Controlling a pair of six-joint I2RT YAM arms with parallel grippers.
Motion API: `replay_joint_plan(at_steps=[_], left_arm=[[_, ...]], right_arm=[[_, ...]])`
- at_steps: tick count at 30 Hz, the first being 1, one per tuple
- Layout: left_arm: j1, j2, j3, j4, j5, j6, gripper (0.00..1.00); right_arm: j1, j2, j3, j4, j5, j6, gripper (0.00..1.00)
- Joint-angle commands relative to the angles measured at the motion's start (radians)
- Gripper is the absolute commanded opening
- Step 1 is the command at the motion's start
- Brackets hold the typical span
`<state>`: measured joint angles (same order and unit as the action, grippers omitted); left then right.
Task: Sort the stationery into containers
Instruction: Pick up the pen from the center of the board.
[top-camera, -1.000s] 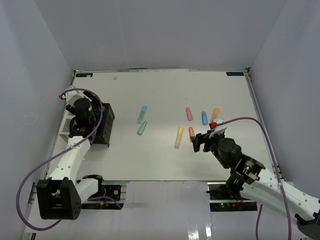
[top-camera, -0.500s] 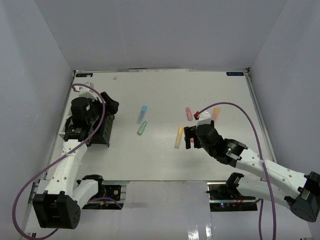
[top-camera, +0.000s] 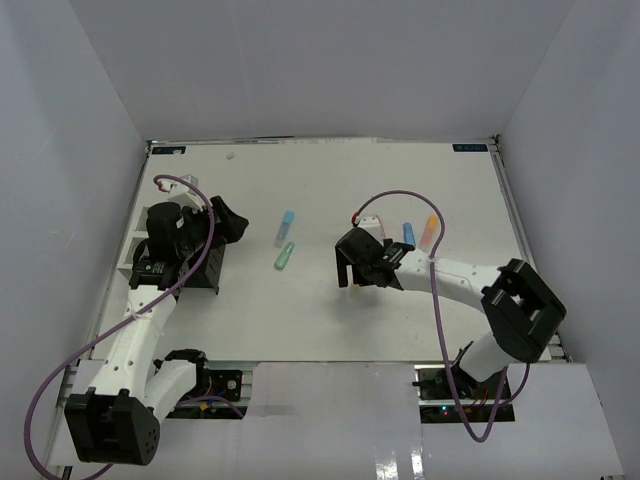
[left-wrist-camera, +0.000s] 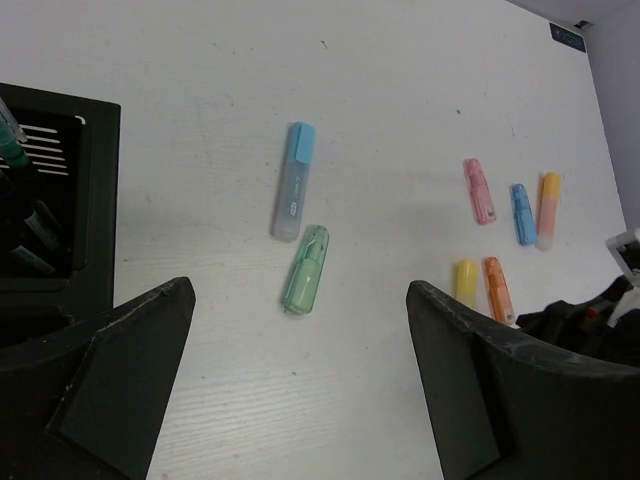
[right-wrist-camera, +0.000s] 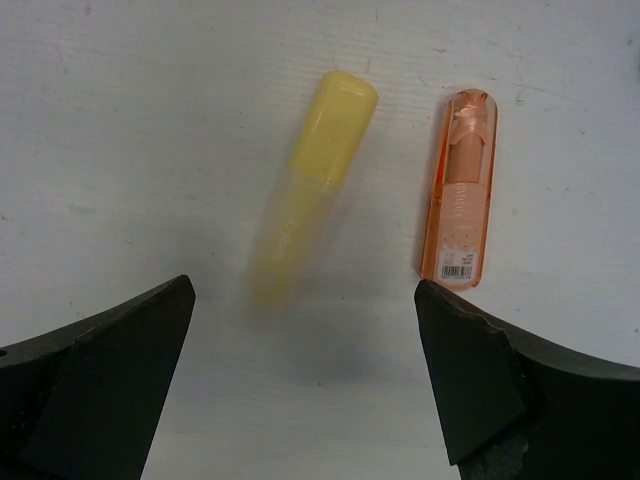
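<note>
A light blue marker (left-wrist-camera: 293, 182) and a green marker (left-wrist-camera: 305, 270) lie side by side left of the table's middle, just ahead of my open left gripper (left-wrist-camera: 298, 292), which holds nothing. In the top view this gripper (top-camera: 232, 222) hangs beside the black organizer (top-camera: 205, 270); dark pens (left-wrist-camera: 25, 230) stand inside it. My right gripper (right-wrist-camera: 303, 288) hovers open and empty over a yellow marker (right-wrist-camera: 310, 205) and an orange marker (right-wrist-camera: 458, 190). Both lie just beyond its fingertips. A pink marker (left-wrist-camera: 478, 190), a blue marker (top-camera: 408, 234) and a pale orange marker (top-camera: 430, 230) lie farther back.
The white tray (top-camera: 126, 262) sits left of the organizer, mostly hidden behind my left arm. My right arm reaches leftward across the table, its purple cable (top-camera: 400, 197) looping above the markers. Side walls (top-camera: 90, 200) close in the table.
My right gripper has swept left and come down over the yellow and orange markers, opening a little wider. My left gripper has opened and turned away from the organizer toward the table's middle.
</note>
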<state>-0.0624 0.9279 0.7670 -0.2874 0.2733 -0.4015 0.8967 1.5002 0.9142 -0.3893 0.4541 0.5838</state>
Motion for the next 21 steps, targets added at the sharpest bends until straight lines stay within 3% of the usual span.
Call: replay_joint_plan(at_steps=[1,5,11,17,20,21], left_arm=[[-0.001,-0.011,-0.005,0.002,0.046,-0.007,0.98],[-0.001,-0.009,-0.006,0.002,0.053,-0.008,0.98],[-0.001,0.008,-0.003,0.008,0.087,-0.013,0.98],[-0.001,0.042,0.008,0.014,0.182,-0.046,0.98],[-0.002,0.029,-0.001,0.019,0.198,-0.086,0.98],[-0.007,0.025,-0.005,0.021,0.205,-0.095,0.98]], right_arm=[[-0.013,0.075,0.057,0.018,-0.006,0.077,0.98],[-0.016,0.132,0.054,0.039,0.008,0.103,1.00],[-0.021,0.199,0.054,0.063,0.014,0.123,0.88],[-0.025,0.229,0.045,0.069,0.018,0.126,0.61],[-0.025,0.209,0.019,0.075,0.032,0.117,0.41],[-0.025,0.194,0.005,0.075,0.035,0.110,0.28]])
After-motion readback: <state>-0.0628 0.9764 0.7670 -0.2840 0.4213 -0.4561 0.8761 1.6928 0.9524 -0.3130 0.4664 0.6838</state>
